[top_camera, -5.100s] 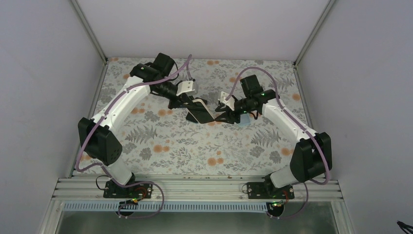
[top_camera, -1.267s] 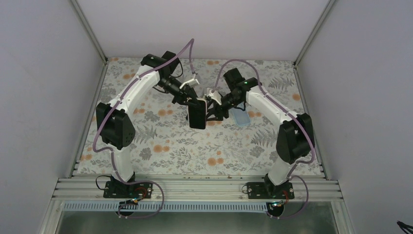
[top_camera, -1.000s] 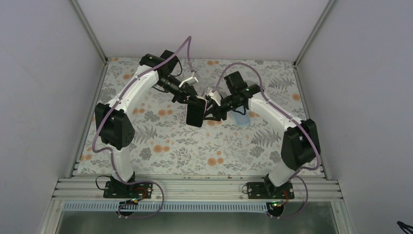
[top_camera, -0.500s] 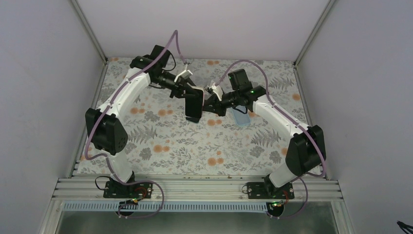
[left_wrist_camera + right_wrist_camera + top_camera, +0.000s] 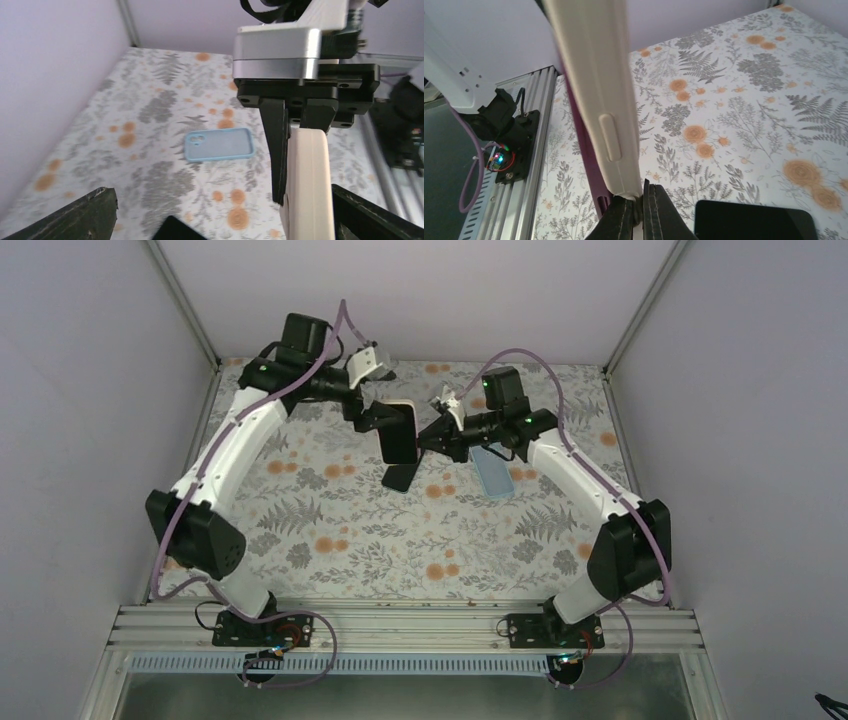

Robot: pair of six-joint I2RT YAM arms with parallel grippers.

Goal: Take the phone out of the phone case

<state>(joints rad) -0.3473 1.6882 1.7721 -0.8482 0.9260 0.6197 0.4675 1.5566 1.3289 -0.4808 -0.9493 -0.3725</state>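
Cream case (image 5: 594,75) — flat black phone (image 5: 754,220)

Two phones, one cream phone case (image 5: 398,428), one blue phone case (image 5: 493,478), two arms: left arm (image 5: 235,445), right arm (image 5: 580,480).

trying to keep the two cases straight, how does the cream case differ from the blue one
Colour: the cream case is off-white, the blue case pale blue. Pose: the cream case stands on edge in the air, pinched by the right tool; the blue case lies flat on the table. The cream case shows a side button bump, the blue case its camera cutout. Both are rounded phone cases.
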